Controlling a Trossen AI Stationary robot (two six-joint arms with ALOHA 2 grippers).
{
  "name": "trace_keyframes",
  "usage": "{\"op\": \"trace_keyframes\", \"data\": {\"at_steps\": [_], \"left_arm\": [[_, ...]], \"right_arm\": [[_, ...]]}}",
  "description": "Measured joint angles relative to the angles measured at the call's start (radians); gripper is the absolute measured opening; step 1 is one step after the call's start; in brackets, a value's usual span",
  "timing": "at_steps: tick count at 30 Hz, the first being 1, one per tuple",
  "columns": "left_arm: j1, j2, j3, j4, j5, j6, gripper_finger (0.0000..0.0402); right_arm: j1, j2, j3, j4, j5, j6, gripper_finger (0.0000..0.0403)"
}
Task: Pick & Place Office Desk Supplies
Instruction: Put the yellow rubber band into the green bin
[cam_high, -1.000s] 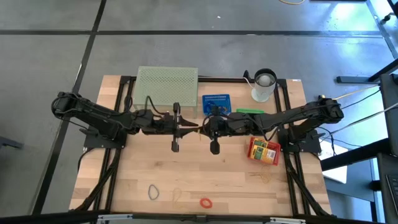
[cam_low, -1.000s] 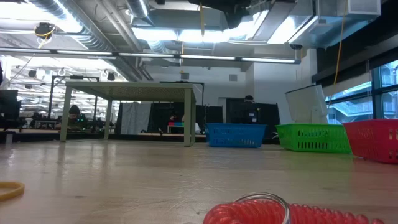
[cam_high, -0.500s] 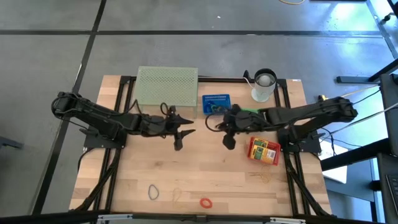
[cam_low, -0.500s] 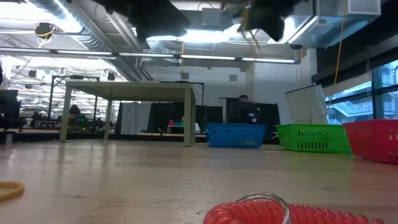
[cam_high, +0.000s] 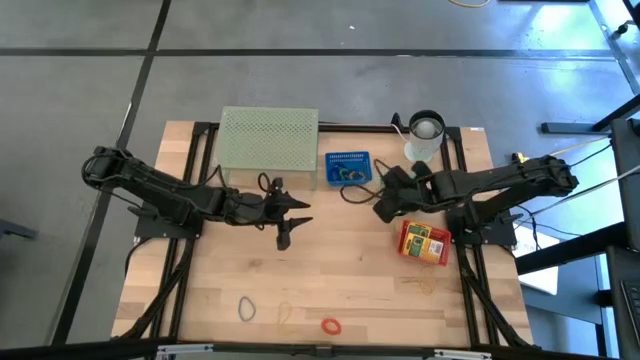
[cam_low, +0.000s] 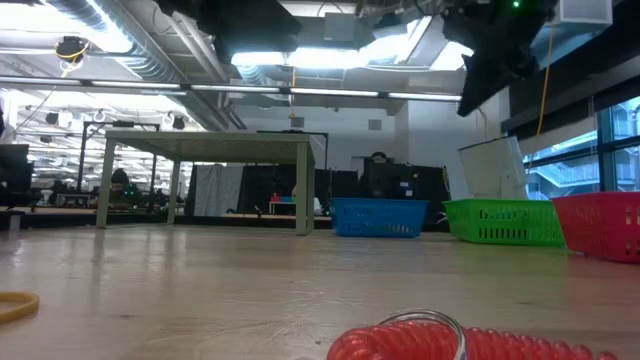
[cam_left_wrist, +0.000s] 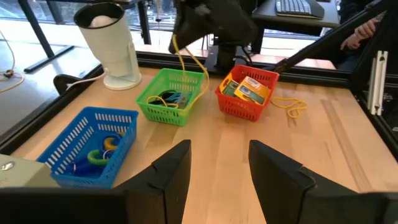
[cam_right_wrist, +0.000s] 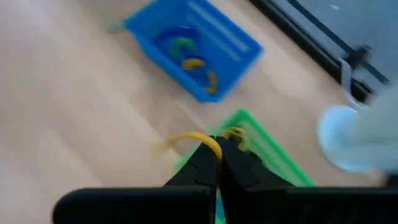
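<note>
The pale wood tabletop (cam_high: 330, 290) stands on a grey floor (cam_high: 300, 80) crossed by dark seams. Across it, the room opens into a wide workshop: exposed ducts and bright strip lights (cam_low: 300, 90) run along the ceiling; a small pale green stand sits on the tabletop at its back left. A person (cam_low: 378, 160) sits at dark desks (cam_low: 400, 185) in the far middle. Tall windows (cam_low: 620, 140) line the right side.

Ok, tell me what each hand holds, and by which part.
The right hand, shut, pinches a yellow rubber band at the top of its loop; the rest dangles over the green basket. The left hand is open and empty.
</note>
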Motion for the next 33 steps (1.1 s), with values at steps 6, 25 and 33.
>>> {"op": "trace_keyframes", "data": {"at_steps": [6, 25, 33], "left_arm": [[-0.009, 0.000, 0.000, 0.000, 0.001, 0.002, 0.0155], [-0.009, 0.000, 0.000, -0.001, 0.001, 0.001, 0.0157], [-0.009, 0.000, 0.000, -0.001, 0.016, 0.001, 0.0153]], "right_arm": [[-0.036, 0.004, 0.000, -0.177, 0.059, 0.173, 0.0003], [-0.070, 0.004, 0.000, -0.213, 0.086, 0.268, 0.0004], [-0.082, 0.060, 0.000, -0.224, 0.090, 0.279, 0.0004]]}}
